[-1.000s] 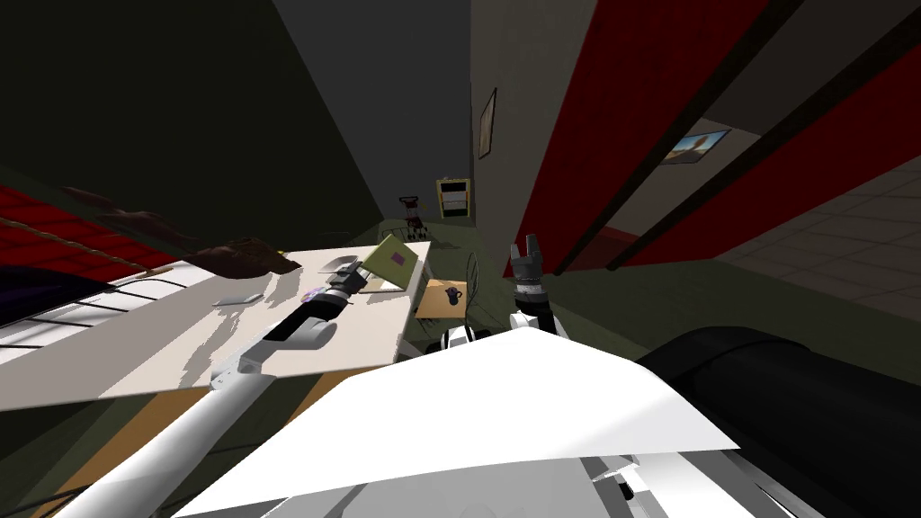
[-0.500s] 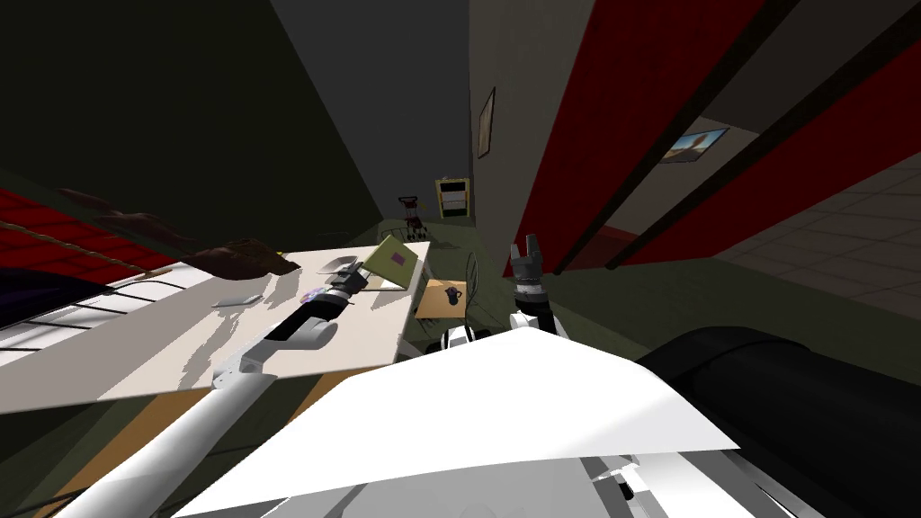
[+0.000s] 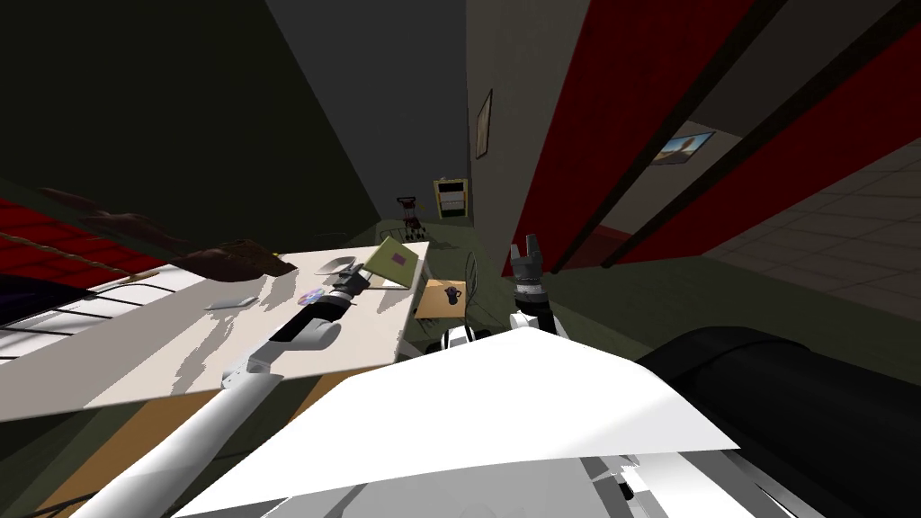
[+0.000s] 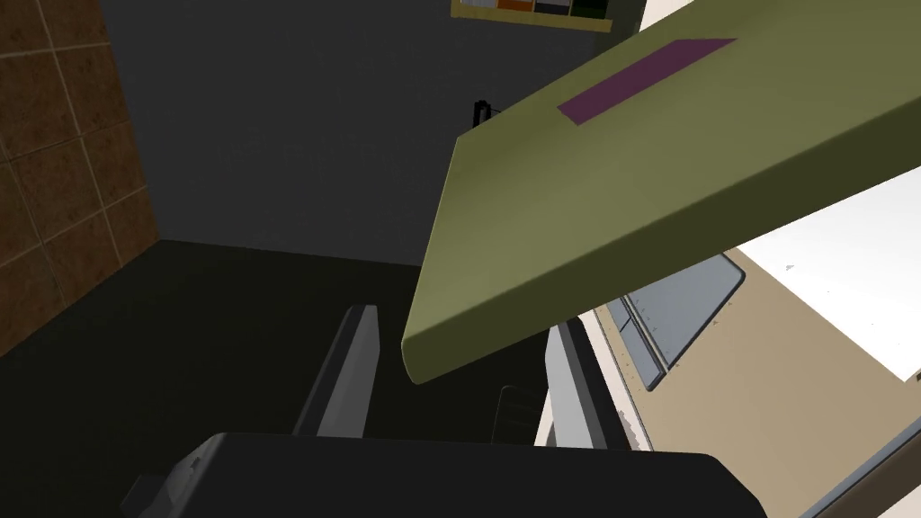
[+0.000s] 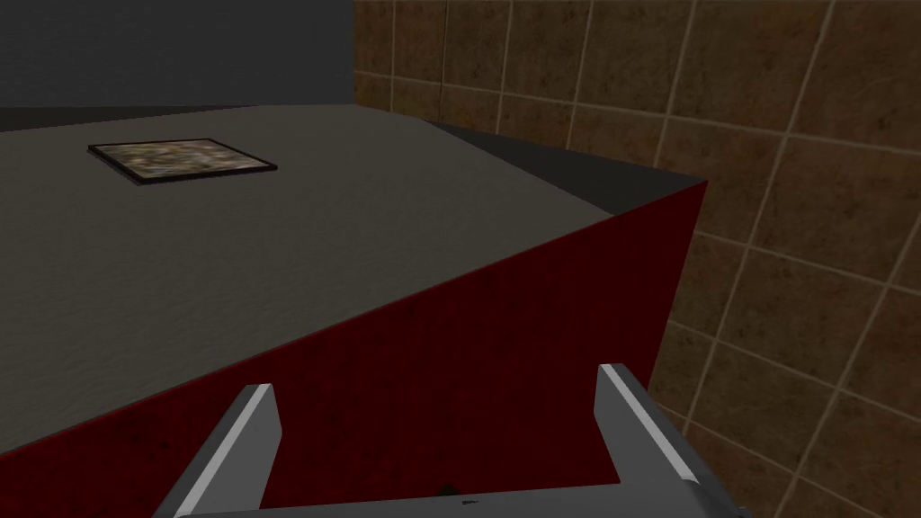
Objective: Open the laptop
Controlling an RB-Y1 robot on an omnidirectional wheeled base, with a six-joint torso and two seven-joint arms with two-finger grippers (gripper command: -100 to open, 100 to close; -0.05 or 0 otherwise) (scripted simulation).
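Left gripper (image 4: pixel 460 319) is open by a corner of the olive laptop (image 4: pixel 648 162) lid, which is raised partway over the keyboard. The laptop sits at the far end of the white table (image 3: pixel 180 342). Right gripper (image 5: pixel 436 378) is released, held up well apart.

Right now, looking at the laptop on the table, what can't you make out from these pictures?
Screen: in the left wrist view the raised olive lid shows its back and hides it.
Keyboard: same view, the lid covers the laptop base except a strip.
Hinge: cut off by that view's edge.
Head view: the small purplish thing on the white table is too small to name.
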